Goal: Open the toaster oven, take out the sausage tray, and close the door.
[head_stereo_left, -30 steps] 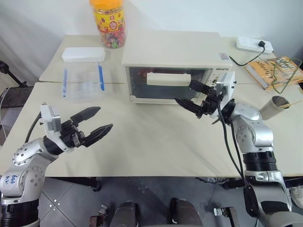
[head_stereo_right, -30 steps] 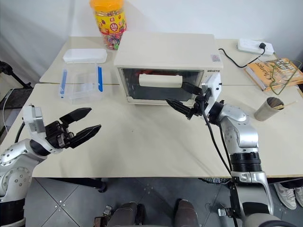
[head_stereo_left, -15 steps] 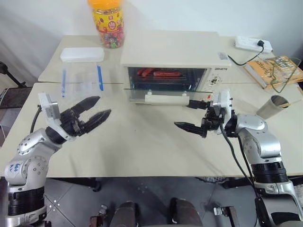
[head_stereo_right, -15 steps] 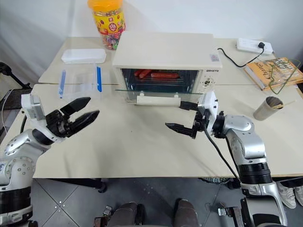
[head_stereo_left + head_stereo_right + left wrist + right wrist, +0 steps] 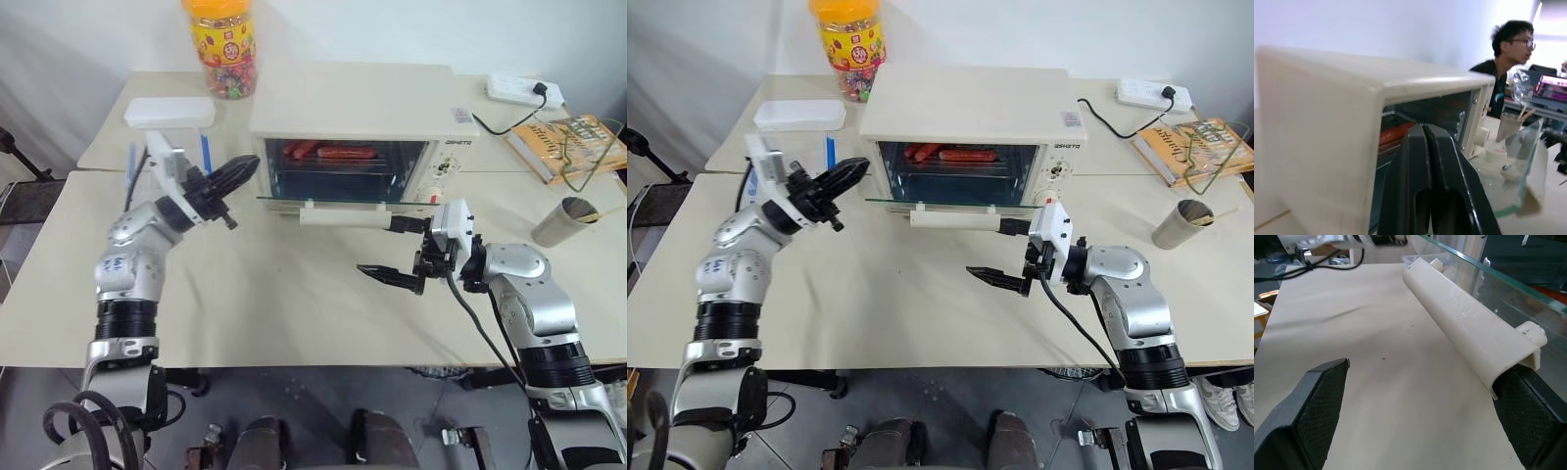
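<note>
Candy jar (image 5: 221,47) at the table's (image 5: 294,304) back, clear container (image 5: 168,116) beside it, power strip (image 5: 525,92), books (image 5: 573,142), paper cup (image 5: 558,221), a person (image 5: 1503,68) seated behind.

Toaster oven (image 5: 362,137) on cream table (image 5: 294,304)

You can make out a short line of dark lettering on the control panel at the upper right of the toaster oven (image 5: 362,137); it may be a brand name, but the letters are too small to spell out. On the left arm (image 5: 116,264) there is blue handwriting, also not legible. The candy jar (image 5: 224,47) carries a bright yellow label with characters you cannot read. The book (image 5: 571,143) has print on its cover, unreadable from here.
</note>
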Available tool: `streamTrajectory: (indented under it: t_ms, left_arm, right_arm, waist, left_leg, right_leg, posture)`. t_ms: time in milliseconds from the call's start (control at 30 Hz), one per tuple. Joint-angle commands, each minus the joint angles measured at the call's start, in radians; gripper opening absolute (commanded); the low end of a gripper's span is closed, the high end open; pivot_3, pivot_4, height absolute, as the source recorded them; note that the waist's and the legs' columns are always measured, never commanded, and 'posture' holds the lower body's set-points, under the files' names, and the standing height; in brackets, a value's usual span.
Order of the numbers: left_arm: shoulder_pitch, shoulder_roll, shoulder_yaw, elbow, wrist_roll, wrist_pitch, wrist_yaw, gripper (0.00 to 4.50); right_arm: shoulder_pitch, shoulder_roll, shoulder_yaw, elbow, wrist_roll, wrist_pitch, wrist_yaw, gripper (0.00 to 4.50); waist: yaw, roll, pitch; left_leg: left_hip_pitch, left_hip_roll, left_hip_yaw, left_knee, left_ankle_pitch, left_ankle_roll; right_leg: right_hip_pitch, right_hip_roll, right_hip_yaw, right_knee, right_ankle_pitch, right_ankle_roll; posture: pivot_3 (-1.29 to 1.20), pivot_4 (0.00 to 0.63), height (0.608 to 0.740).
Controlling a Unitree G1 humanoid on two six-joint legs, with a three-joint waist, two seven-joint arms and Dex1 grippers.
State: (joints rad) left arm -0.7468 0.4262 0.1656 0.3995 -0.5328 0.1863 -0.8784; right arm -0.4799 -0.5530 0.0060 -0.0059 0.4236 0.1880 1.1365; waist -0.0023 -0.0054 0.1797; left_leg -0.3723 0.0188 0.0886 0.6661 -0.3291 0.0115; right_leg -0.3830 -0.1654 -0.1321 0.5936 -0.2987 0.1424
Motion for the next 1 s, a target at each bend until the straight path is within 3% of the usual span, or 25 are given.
streamTrajectory:
  t_ms: [33, 267, 500, 600, 667, 867, 1000]
  left_arm:
    - [-0.034, -0.03, -0.032, 0.025, 0.031, -0.038, -0.043, 0.06]
    - [0.004, -0.05, -0.083, 0.041, 0.08, -0.041, -0.113, 0.06]
    - [0.028, -0.048, -0.112, 0.049, 0.124, -0.059, -0.155, 0.06]
    - [0.063, -0.048, -0.156, 0.075, 0.189, -0.114, -0.161, 0.06]
    - [0.083, -0.055, -0.164, 0.074, 0.204, -0.132, -0.155, 0.06]
    - [0.112, -0.066, -0.158, 0.066, 0.214, -0.144, -0.146, 0.06]
    - [0.135, -0.072, -0.151, 0.059, 0.22, -0.169, -0.129, 0.06]
  right_arm:
    - [0.022, -0.017, -0.028, -0.075, 0.013, -0.013, -0.015, 4.5]
    - [0.127, -0.043, -0.078, -0.171, 0.018, 0.006, -0.093, 4.5]
    - [0.341, -0.073, -0.199, -0.319, 0.041, 0.05, -0.196, 4.5]
    - [0.564, -0.085, -0.368, -0.413, 0.039, 0.063, -0.248, 4.5]
    - [0.619, -0.096, -0.421, -0.453, 0.048, 0.07, -0.267, 4.5]
    - [0.588, -0.146, -0.447, -0.495, 0.074, 0.103, -0.293, 4.5]
    - [0.45, -0.161, -0.362, -0.491, 0.072, 0.129, -0.32, 4.5]
  waist:
    - [0.001, 0.0, 0.0]
    - [0.005, -0.001, 0.0]
    - [0.025, -0.001, 0.001]
    - [0.039, 0.0, 0.0]
    - [0.044, -0.001, 0.0]
    - [0.023, -0.002, 0.001]
    - [0.024, -0.002, 0.001]
  left_leg:
    - [0.0, 0.0, 0.0, 0.0, 0.0, 0.0]
    - [-0.001, 0.0, 0.0, 0.001, 0.0, 0.0]
    - [-0.001, 0.0, 0.0, 0.003, 0.0, 0.0]
    - [-0.001, 0.0, -0.001, 0.003, 0.0, 0.0]
    - [0.0, -0.001, 0.0, 0.002, -0.001, 0.001]
    - [0.001, 0.002, 0.002, 0.009, -0.001, 0.003]
    - [0.0, 0.002, 0.002, 0.009, -0.002, 0.003]
  right_leg:
    - [0.0, 0.0, 0.0, 0.0, 0.0, 0.0]
    - [0.0, 0.0, 0.0, 0.0, 0.0, 0.0]
    - [0.0, 0.0, 0.001, 0.001, 0.0, 0.0]
    - [0.001, 0.0, 0.0, 0.001, 0.0, 0.0]
    - [0.001, 0.0, 0.0, 0.0, 0.0, 0.0]
    - [0.001, 0.001, 0.004, 0.002, 0.003, 0.0]
    - [0.001, 0.0, 0.004, 0.002, 0.003, 0.0]
  posture:
    - [0.0, 0.15, 0.74]
    - [0.0, 0.15, 0.74]
    - [0.0, 0.15, 0.74]
    - [0.0, 0.15, 0.74]
    - [0.0, 0.15, 0.74]
    - [0.0, 0.15, 0.74]
    - [0.0, 0.15, 0.74]
